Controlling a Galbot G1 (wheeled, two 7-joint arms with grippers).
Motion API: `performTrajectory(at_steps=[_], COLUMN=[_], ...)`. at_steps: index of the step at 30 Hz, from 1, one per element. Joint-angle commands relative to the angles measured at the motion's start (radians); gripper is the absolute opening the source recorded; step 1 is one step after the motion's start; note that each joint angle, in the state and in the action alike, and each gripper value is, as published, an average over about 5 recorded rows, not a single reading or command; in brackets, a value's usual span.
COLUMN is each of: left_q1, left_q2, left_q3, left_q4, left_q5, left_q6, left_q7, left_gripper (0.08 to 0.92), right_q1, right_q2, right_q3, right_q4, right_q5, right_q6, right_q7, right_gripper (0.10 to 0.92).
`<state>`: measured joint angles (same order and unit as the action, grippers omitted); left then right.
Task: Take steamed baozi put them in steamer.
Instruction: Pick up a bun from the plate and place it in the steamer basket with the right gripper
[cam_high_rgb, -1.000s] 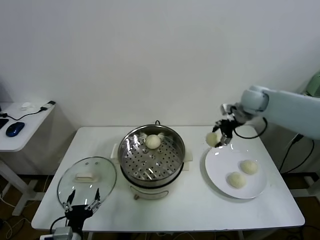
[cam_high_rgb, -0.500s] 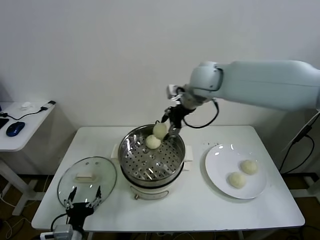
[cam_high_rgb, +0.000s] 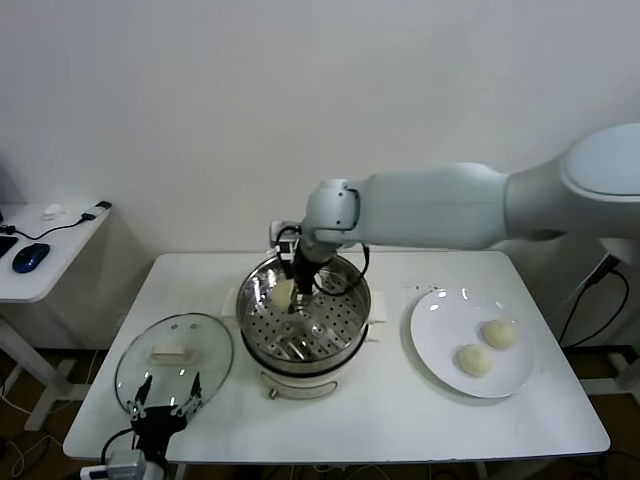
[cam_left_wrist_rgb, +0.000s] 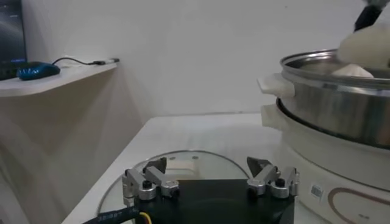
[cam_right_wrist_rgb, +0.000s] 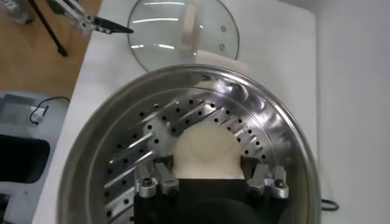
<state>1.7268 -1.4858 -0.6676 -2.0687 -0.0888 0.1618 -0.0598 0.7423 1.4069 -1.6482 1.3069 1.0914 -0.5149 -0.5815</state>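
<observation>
Your right gripper (cam_right_wrist_rgb: 210, 181) clamps a smooth cream-white bun (cam_right_wrist_rgb: 206, 152) at about rim height over the shiny round steel steamer (cam_high_rgb: 304, 315), above its perforated floor. Two more buns (cam_high_rgb: 498, 333) lie on the white plate (cam_high_rgb: 430, 350) beside the steamer. Your left gripper (cam_left_wrist_rgb: 210, 178), jaws spread and empty, hovers over the round glass lid (cam_high_rgb: 173, 358) on the steamer's other side.

Cream-white baozi (cam_high_rgb: 283, 293), shiny silver perforated steamer (cam_high_rgb: 335, 330).

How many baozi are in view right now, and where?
4: two baozi on the plate at and; one held by the right gripper over the steamer; one lying in the steamer.
</observation>
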Motion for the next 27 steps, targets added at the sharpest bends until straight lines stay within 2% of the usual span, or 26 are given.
performTrajectory(at_steps=[1,8,13,17,22,27], left_q1=[-0.001,-0.002,-0.002,-0.002,0.0,0.002], left_q2=[0.0,0.002,0.002,0.001,-0.001,-0.001], left_q3=[0.0,0.002,0.002,0.002,0.003,0.002], left_q4=[0.001,0.005,0.003,0.0,-0.002,-0.004], left_q5=[-0.001,0.0,0.0,0.0,0.001,0.002], left_q6=[-0.001,-0.003,-0.004,-0.003,-0.002,-0.002], left_q7=[0.0,-0.001,-0.001,-0.001,-0.001,-0.001], left_gripper=[0.823,0.823,0.823,0.823,0.823,0.823], right_q1=[-0.137,-0.163,-0.133,-0.049,0.127,0.307], right_q2=[0.097,0.119,0.097,0.045,-0.092,-0.332], right_q3=[0.021,0.036,0.037,-0.002,-0.064,-0.116], right_q4=[-0.14,-0.172,-0.146,-0.098,-0.01,0.094], right_q5=[-0.02,-0.023,-0.036,-0.074,-0.101,-0.117], right_q6=[-0.032,-0.031,-0.006,0.07,0.189,0.245], right_q7=[0.044,0.038,-0.012,-0.102,-0.26,-0.388], right_gripper=[0.712,0.718,0.802,0.821,0.823,0.823])
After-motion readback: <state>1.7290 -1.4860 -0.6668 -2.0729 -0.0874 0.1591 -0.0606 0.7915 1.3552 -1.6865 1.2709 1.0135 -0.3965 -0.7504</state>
